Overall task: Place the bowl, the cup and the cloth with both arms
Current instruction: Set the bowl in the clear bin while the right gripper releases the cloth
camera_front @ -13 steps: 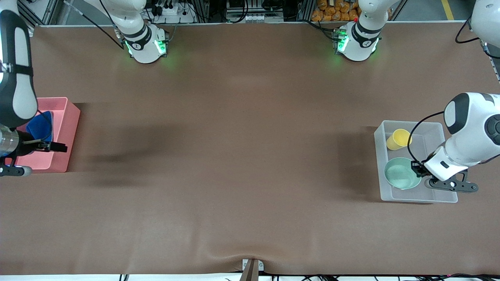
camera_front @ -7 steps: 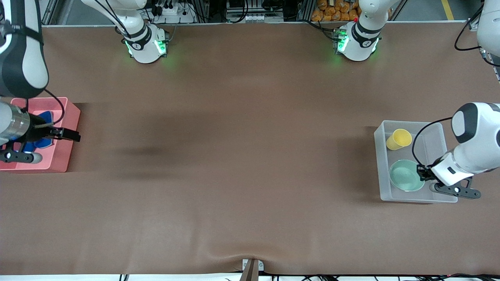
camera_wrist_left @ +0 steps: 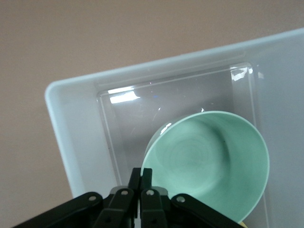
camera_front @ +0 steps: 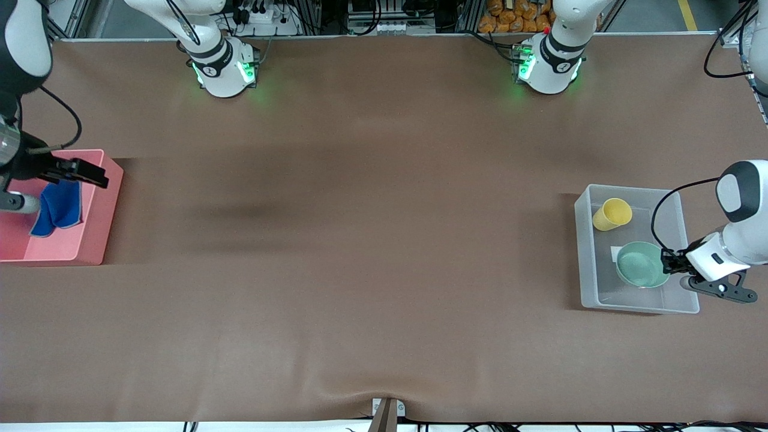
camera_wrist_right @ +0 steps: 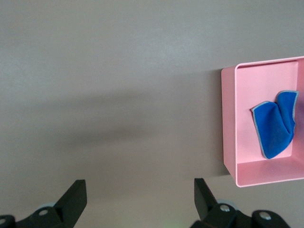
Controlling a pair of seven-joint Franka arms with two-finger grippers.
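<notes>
The left gripper point(camera_wrist_left: 140, 190) is closed on the bowl's point(camera_wrist_left: 209, 161) rim, over the clear bin point(camera_front: 591, 282). The right gripper point(camera_wrist_right: 137, 199) is open, empty, beside the cloth point(camera_wrist_right: 275, 128).

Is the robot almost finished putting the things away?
Nearly, it seems. The blue cloth already lies in the pink bin, and the open right gripper is over that bin's edge. The yellow cup is in the clear tub. The left gripper is shut on the green bowl's rim inside the tub; letting go is left.
</notes>
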